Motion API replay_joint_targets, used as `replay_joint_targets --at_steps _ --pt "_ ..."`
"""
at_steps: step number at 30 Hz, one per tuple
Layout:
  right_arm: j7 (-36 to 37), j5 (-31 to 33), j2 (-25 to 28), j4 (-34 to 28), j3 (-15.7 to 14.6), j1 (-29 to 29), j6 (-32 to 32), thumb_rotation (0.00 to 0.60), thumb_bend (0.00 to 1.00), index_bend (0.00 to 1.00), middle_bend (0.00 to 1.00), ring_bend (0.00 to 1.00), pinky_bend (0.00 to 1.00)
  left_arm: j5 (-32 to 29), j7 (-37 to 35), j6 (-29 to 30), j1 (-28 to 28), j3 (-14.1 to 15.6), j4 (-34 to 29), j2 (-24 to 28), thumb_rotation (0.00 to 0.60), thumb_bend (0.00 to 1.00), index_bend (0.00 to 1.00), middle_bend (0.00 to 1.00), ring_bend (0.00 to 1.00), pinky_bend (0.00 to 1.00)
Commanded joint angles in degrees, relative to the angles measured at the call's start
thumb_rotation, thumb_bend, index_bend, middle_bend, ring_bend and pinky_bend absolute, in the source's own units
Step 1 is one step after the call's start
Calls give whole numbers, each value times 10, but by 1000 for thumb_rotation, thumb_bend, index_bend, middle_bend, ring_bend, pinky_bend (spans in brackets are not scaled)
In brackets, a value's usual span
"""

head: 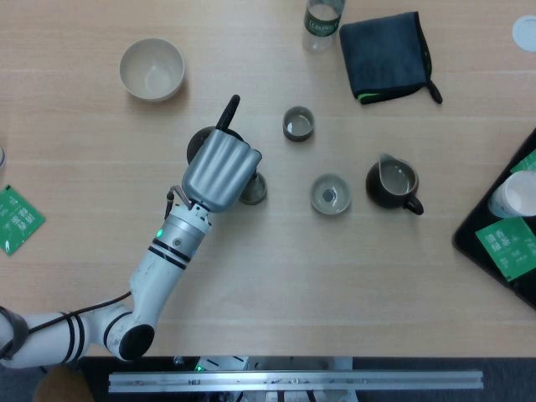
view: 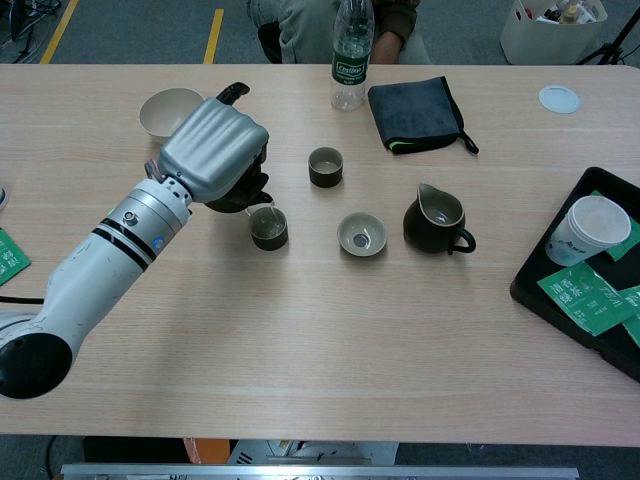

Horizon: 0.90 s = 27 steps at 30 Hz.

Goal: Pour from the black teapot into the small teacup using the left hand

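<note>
My left hand (head: 219,172) (view: 212,150) grips the black teapot (view: 246,187), which is mostly hidden under it; only its straight handle (head: 228,112) (view: 233,92) and dark body edge (head: 199,141) show. The pot is tilted toward a small dark teacup (view: 268,229) (head: 254,189) just to its right, and a thin stream runs from the spout into that cup in the chest view. A second small teacup (head: 298,122) (view: 325,166) stands farther back. My right hand is in neither view.
A pale saucer-like cup (head: 330,193), a dark pitcher (head: 393,185), a cream bowl (head: 152,69), a water bottle (view: 349,56) and a dark folded cloth (head: 386,55) share the table. A black tray (view: 583,281) with a paper cup and green packets lies at the right edge.
</note>
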Motion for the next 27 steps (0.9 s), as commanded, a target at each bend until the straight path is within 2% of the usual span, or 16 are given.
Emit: replay_joint_targets --at_steps 1,7,18,27 --pt "-1 0 0 -1 0 1 -2 600 0 359 386 232 231 -13 -24 -12 2 -9 -9 11 588 410 920 1000 817 113" --pt "-7 -1 2 -7 1 3 -2 600 0 358 385 232 231 -30 -71 -28 5 -21 -25 36 557 409 919 1000 812 113" --pt "-19 -3 6 -21 1 3 -1 600 0 358 386 232 231 -66 -205 -54 19 -55 -40 100 552 409 905 1000 797 113" --pt "-24 -6 6 -26 1 6 -3 600 0 358 386 232 231 -90 -273 -64 39 -52 -9 123 538 408 881 1000 760 113"
